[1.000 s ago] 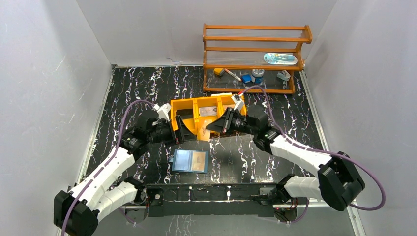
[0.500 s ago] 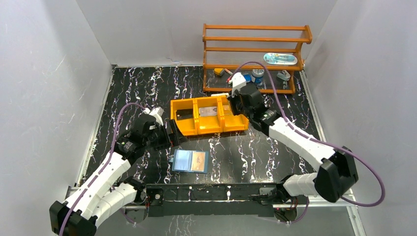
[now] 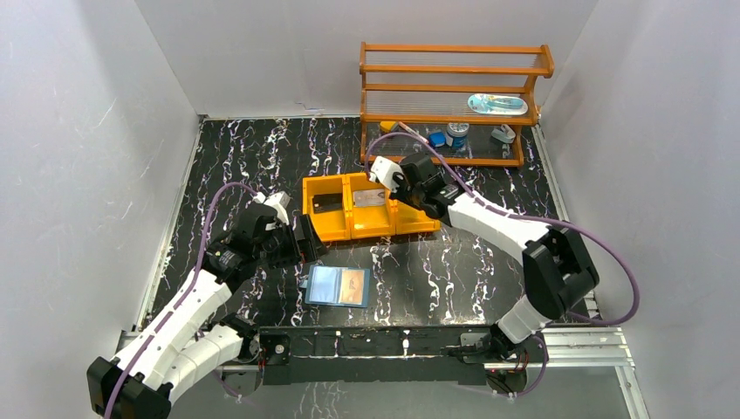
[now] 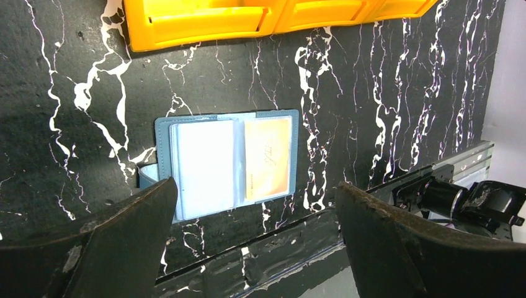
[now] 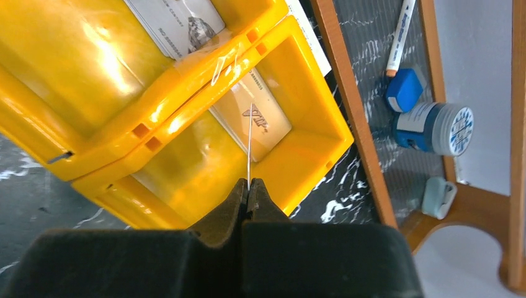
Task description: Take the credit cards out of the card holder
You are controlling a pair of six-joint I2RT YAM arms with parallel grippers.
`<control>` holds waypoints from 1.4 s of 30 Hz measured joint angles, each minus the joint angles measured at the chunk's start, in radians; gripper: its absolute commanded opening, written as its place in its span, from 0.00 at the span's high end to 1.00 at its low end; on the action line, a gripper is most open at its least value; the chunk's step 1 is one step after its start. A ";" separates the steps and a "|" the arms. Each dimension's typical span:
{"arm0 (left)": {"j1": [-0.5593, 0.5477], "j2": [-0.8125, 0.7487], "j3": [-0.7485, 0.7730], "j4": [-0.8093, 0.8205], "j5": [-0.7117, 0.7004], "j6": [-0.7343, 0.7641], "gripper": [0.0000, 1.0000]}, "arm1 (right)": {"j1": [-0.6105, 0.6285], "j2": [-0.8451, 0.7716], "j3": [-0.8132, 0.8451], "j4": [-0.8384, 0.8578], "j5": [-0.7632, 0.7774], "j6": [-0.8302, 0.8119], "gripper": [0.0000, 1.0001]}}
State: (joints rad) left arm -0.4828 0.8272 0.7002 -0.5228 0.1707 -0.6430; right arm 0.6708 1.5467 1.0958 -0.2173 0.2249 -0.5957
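Note:
The card holder (image 3: 337, 285) lies open on the table near the front rail, and an orange credit card (image 3: 352, 285) sits in its right leaf. The left wrist view shows the card holder (image 4: 205, 164) and orange card (image 4: 268, 158) from above. My left gripper (image 3: 304, 241) hangs open and empty, up and left of it. My right gripper (image 3: 408, 194) is over the orange tray's right compartment. It (image 5: 249, 185) is shut on a thin credit card (image 5: 249, 143) seen edge-on. Another card (image 5: 254, 115) lies flat below it.
The orange three-compartment tray (image 3: 371, 229) holds a grey card (image 3: 370, 198) in the middle and a dark one (image 3: 325, 207) on the left. A wooden shelf (image 3: 454, 96) with small items stands behind it. The black front rail (image 4: 279, 248) runs just in front of the card holder.
The two grippers have parted from where they met over the tray front. The left drew back left and stayed wide open. The right carried a thin card to the tray's right compartment.

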 measured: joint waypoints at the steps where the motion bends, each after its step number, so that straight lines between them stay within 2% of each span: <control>1: 0.000 0.000 0.002 -0.003 -0.002 0.002 0.02 | -0.002 0.017 0.007 0.003 -0.001 -0.027 1.00; 20: 0.000 -0.010 0.003 -0.033 -0.025 0.024 0.02 | -0.037 0.256 0.055 0.159 0.014 -0.359 0.98; 24: 0.000 -0.011 0.003 -0.039 -0.030 0.031 0.02 | -0.043 0.305 0.069 0.176 0.003 -0.389 0.85; 27: 0.000 -0.011 0.005 -0.050 -0.034 0.034 0.02 | -0.046 0.326 0.077 0.180 0.000 -0.403 0.81; 29: 0.000 -0.011 0.007 -0.056 -0.035 0.038 0.02 | -0.050 0.328 0.083 0.176 -0.004 -0.403 0.71; 36: 0.000 -0.011 0.008 -0.062 -0.034 0.042 0.02 | -0.059 0.324 0.091 0.164 -0.024 -0.357 0.52; 42: 0.000 -0.010 0.008 -0.062 -0.033 0.042 0.02 | -0.064 0.266 0.088 0.153 -0.060 -0.297 0.44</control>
State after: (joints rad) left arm -0.4828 0.8169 0.7082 -0.5846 0.1379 -0.6014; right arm 0.6067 1.8130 1.1835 -0.0647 0.1654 -0.8925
